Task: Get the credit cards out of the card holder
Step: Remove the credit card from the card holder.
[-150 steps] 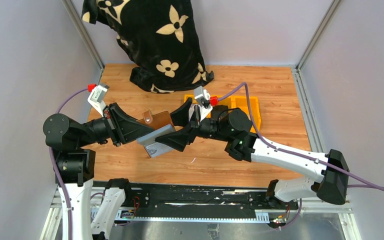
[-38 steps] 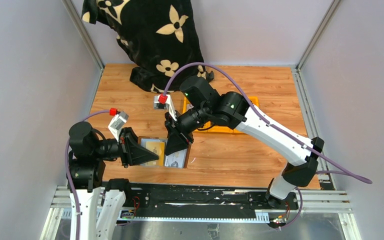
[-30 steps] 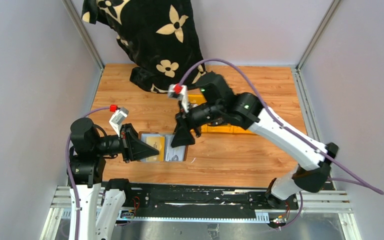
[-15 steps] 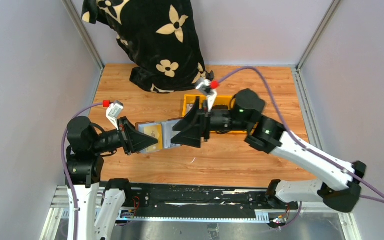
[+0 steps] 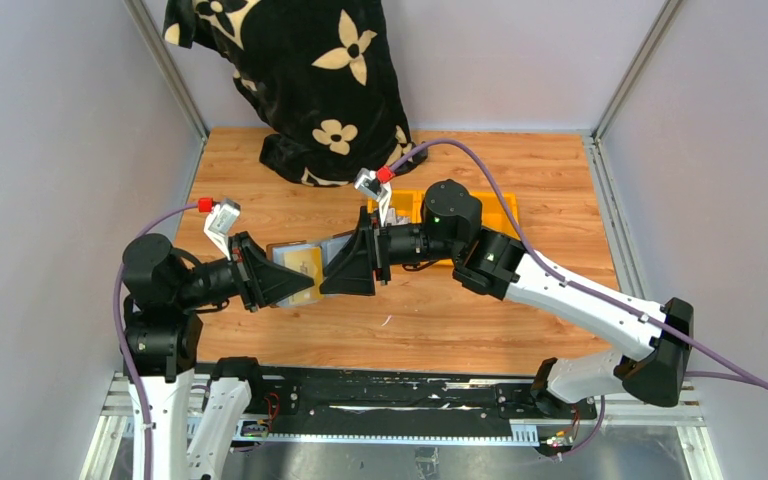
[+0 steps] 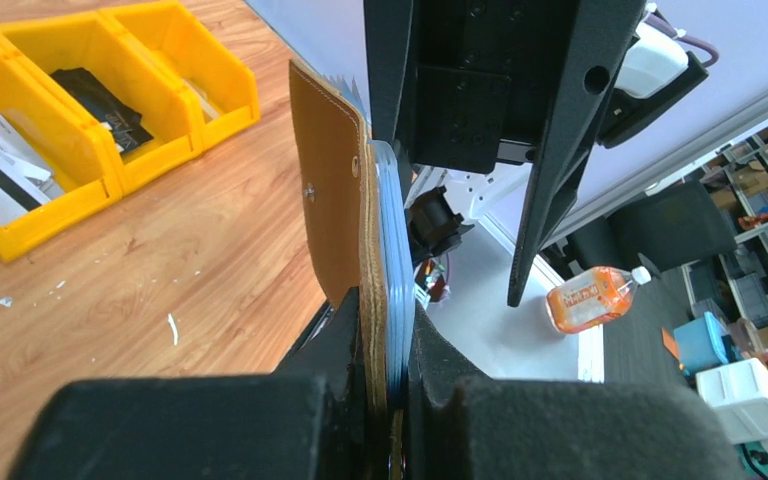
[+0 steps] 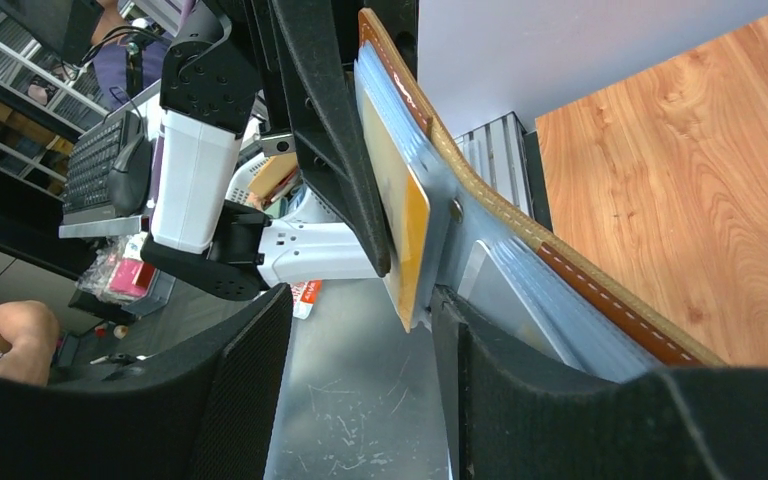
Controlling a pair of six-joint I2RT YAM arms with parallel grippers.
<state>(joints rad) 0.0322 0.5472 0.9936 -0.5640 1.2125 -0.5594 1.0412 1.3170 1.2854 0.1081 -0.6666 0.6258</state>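
Two arms meet at about 8 o'clock from the middle of the desk [image 5: 480, 310] in my overhead view. My left hand [image 5: 295, 283] is nearly closed. It pinches the brown card holder [image 6: 332, 190] by one edge and holds it lifted off the wood. The holder's clear sleeves [image 7: 480, 270] fan out toward the right arm. One of the credit cards [image 7: 400, 200], yellow-faced, sits inside a sleeve. My right hand [image 7: 360, 300] is partly open. The sleeve's loose edge lies between its fingers [image 7: 560, 400], just beside one pad and well clear of the other, so it grips nothing. Yellow bins [image 5: 465, 212] stand at 2 o'clock from the holder. A black flowered cloth [image 5: 300, 80] is heaped at 12 o'clock.
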